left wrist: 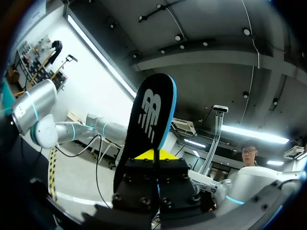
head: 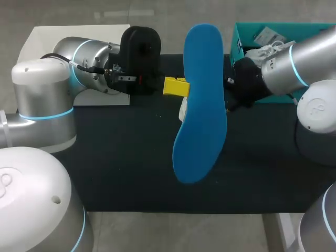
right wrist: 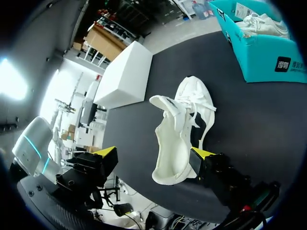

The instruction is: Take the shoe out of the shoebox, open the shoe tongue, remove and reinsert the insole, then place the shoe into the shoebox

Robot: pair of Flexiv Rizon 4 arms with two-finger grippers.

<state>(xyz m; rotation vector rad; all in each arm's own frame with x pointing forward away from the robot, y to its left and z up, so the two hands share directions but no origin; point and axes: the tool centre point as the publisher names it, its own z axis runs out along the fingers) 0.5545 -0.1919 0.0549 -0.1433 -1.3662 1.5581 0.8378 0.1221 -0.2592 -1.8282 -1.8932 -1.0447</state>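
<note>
Left tool point(left wrist: 154, 155) clamps insole point(head: 202, 105), blue underside, black top; right tool point(right wrist: 156, 155) wide, white shoe point(right wrist: 184, 110) on the table below.

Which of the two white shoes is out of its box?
The loose shoe, lying by itself on the black table; the other shoe sits inside the teal shoebox.

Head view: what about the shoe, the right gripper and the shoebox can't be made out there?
Shoe: the raised insole, held by the left gripper, covers all but a white sliver.
Right gripper: fingertips hidden behind the insole in the head view; the right wrist view shows that it doesn't grip the shoe.
Shoebox: cut off by the picture's edges, and the right arm covers part of its contents.
</note>
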